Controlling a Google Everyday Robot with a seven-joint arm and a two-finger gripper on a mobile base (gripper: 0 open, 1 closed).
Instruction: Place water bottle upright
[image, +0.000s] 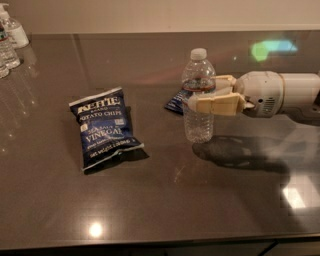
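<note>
The water bottle (198, 107) is clasped upright at mid-body by the pincer (204, 93), its base still slightly above the tabletop (165, 205). Whether water is inside cannot be told. A chip bag (105, 127) is laid well apart.

The dark glossy table (200, 200) carries a blue chip bag (107, 127) lying flat at left of centre and a cluster of small clear bottles (9, 42) at the upper left corner. The water bottle (198, 117) is held upright right of centre, with a small blue packet (176, 101) lying just behind it. The gripper (202, 92) reaches in from the right edge at the bottle's mid-height.
</note>
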